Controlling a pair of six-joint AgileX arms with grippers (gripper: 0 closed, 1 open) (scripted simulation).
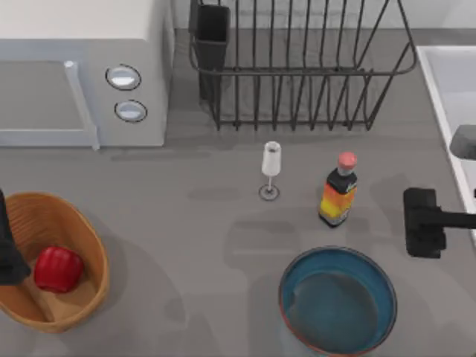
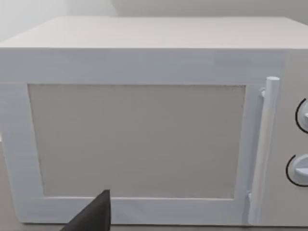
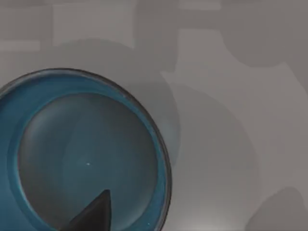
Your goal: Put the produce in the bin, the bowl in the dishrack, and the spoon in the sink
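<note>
The red produce (image 1: pixel 58 268) lies inside the orange woven bin (image 1: pixel 89 242) at the front left. My left gripper (image 1: pixel 9 253) hangs at the bin's left rim, just left of the produce and holding nothing I can see. The teal bowl (image 1: pixel 338 301) (image 3: pixel 86 154) stands empty and upright at the front, right of centre. My right gripper (image 1: pixel 420 222) hovers to the bowl's back right, apart from it. The black wire dishrack (image 1: pixel 297 71) is at the back centre. The pale sink (image 1: pixel 446 82) runs along the right edge. The spoon is out of view.
A white microwave (image 1: pixel 82 74) (image 2: pixel 144 134) fills the back left. A small wine glass (image 1: pixel 271 169) and an orange-labelled bottle (image 1: pixel 339 192) stand between the dishrack and the bowl. A grey rounded shape (image 1: pixel 465 141) lies over the sink at the right edge.
</note>
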